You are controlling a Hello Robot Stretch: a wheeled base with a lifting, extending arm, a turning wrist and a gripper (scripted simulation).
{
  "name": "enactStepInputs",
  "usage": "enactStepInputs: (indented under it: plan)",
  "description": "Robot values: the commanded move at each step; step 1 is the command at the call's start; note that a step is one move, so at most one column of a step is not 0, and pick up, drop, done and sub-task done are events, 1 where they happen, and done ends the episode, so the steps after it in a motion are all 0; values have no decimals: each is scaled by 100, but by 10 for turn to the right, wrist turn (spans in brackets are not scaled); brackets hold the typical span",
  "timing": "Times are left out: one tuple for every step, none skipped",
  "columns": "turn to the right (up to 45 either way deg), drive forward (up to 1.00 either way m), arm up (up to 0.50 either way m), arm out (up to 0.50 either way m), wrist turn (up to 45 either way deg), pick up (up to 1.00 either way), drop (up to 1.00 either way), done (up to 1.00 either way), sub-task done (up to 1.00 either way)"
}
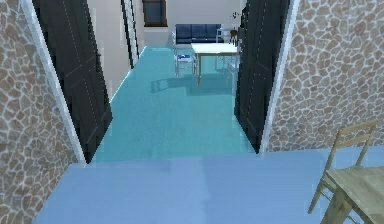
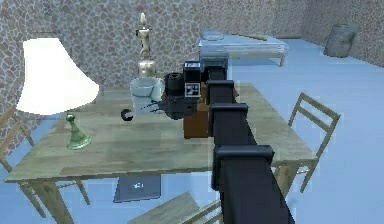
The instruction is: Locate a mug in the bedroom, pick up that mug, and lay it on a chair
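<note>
A grey metal mug [image 2: 146, 90] is over the wooden table [image 2: 110, 145] in the arm side view, just below a tall candlestick [image 2: 146, 45]. My gripper [image 2: 158, 101] is at the end of the dark arm [image 2: 235, 140], and its fingers reach left to the mug. I cannot tell whether it holds anything, since the table lies behind the mug. A wooden chair [image 2: 312, 125] stands at the table's right end. Another wooden chair [image 1: 355, 182] is at the forward view's lower right.
A white-shaded lamp [image 2: 52, 80] and a brown box [image 2: 197, 120] stand on the table. Behind it are a bed [image 2: 235, 45] and a grey bin [image 2: 340, 40]. Ahead, dark doors [image 1: 75, 65] flank a doorway in stone walls, leading to a teal floor, a white table [image 1: 213, 52] and a blue sofa [image 1: 197, 33].
</note>
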Motion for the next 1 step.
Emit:
enactStepInputs:
  plan:
    - [0, 0, 0, 0, 300, 0, 0, 0, 0]
